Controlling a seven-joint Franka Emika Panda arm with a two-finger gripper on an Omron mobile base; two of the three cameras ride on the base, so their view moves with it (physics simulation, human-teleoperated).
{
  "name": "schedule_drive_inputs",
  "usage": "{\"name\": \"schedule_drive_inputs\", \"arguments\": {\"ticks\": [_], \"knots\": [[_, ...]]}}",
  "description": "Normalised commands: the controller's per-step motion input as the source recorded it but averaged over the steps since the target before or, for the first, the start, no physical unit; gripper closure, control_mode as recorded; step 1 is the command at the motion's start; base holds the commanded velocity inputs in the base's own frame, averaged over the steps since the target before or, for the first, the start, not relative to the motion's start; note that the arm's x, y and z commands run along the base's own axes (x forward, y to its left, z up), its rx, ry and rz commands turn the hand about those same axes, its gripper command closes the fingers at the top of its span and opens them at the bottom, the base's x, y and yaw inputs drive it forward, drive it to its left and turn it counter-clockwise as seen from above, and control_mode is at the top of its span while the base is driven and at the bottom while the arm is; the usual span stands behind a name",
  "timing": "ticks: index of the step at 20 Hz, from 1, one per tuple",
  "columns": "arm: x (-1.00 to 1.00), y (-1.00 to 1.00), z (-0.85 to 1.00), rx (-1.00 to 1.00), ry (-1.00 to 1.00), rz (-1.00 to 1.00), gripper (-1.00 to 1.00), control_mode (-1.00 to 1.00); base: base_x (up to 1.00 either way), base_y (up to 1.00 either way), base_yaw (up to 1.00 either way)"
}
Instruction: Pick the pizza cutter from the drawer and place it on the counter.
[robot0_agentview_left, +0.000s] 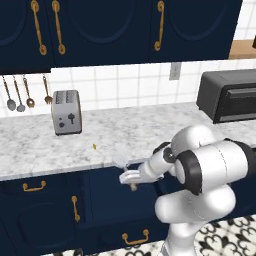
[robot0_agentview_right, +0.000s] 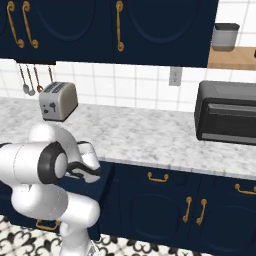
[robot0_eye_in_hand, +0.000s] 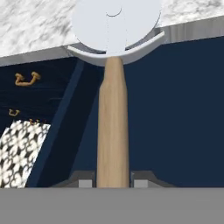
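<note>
My gripper (robot0_agentview_left: 131, 177) is shut on the tan wooden handle of the pizza cutter (robot0_agentview_left: 121, 161), holding it just in front of the counter's pale edge, above the open drawer (robot0_agentview_left: 125, 235). The silver-white wheel points up toward the counter (robot0_agentview_left: 125, 135). In the hand view the pizza cutter (robot0_eye_in_hand: 113, 109) runs straight up from between the fingers (robot0_eye_in_hand: 83, 179), and its wheel overlaps the marbled counter (robot0_eye_in_hand: 35, 26). The navy drawer (robot0_eye_in_hand: 175, 109) lies below it. In the right base view the arm hides the gripper, and the drawer (robot0_agentview_right: 103, 184) sticks out beside it.
A silver toaster (robot0_agentview_left: 66, 112) stands on the counter to the left and a black toaster oven (robot0_agentview_left: 230, 95) at the back right. Spoons and ladles (robot0_agentview_left: 20, 95) hang on the wall at left. A tiny yellow speck (robot0_agentview_left: 94, 146) lies near the counter's front.
</note>
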Motion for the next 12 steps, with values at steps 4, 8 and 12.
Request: {"name": "schedule_drive_inputs", "arguments": {"ticks": [4, 8, 12], "knots": [[1.0, 0.1, 1.0, -0.07, 0.0, 0.0, 1.0, -1.0, 0.0, 0.0, 0.0], [1.0, 0.0, 1.0, -0.01, 0.06, -0.01, 1.0, -1.0, 0.0, 0.0, 0.0], [1.0, -0.15, 0.43, 0.0, 0.26, -0.09, 1.0, -1.0, 0.0, 0.0, 0.0]]}}
